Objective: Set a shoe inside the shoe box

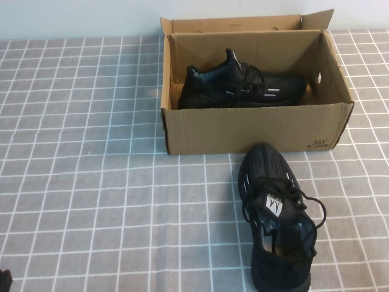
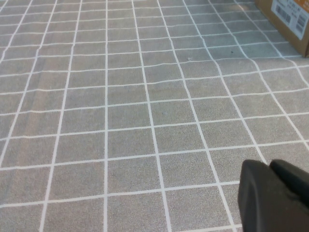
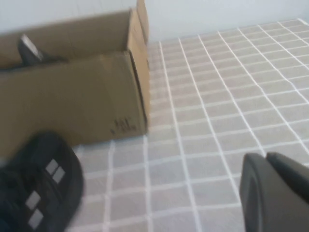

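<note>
The shoe (image 1: 276, 219), a black mesh sneaker with a white tongue label, lies on the table just in front of the shoe box (image 1: 255, 131), toe towards it. The matching second sneaker (image 1: 243, 90) sits upright inside the box. My left gripper (image 2: 270, 166) is shut and empty over bare cloth far left of the box; a bit of it shows in the high view (image 1: 3, 281). My right gripper (image 3: 265, 157) is shut and empty, right of the shoe's toe (image 3: 38, 183) and in front of the box (image 3: 72, 96); it is outside the high view.
A grey cloth with a white grid (image 1: 91, 182) covers the table. The box's back flap (image 1: 243, 24) stands upright against the pale wall. A corner of the box with a barcode label (image 2: 287, 17) shows in the left wrist view.
</note>
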Available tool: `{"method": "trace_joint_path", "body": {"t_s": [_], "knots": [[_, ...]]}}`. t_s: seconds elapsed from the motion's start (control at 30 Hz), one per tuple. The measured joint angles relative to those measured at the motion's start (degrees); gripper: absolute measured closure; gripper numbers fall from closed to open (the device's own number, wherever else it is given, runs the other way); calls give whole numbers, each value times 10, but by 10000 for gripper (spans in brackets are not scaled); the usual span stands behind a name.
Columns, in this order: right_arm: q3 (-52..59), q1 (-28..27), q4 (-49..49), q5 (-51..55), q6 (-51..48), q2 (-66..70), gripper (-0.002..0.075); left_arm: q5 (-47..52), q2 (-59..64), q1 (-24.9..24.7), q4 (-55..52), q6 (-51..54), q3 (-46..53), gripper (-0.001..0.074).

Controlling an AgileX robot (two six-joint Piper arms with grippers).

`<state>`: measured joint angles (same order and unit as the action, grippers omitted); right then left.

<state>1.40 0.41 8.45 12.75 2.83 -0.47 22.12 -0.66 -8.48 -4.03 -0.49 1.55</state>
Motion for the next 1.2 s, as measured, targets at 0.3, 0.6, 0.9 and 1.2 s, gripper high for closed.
{"method": "trace_joint_path", "body": {"t_s": [0.3, 0.6, 0.9, 1.2], "knots": [[0, 0, 252, -99, 0, 0, 742, 0, 0, 0, 0, 0, 0, 736], [-83, 0, 316, 94, 0, 30, 742, 0, 0, 0, 0, 0, 0, 736], [-306, 0, 249, 363, -124, 279, 742, 0, 0, 0, 0, 0, 0, 736], [-456, 8, 248, 452, -264, 536, 742, 0, 0, 0, 0, 0, 0, 736]]}}
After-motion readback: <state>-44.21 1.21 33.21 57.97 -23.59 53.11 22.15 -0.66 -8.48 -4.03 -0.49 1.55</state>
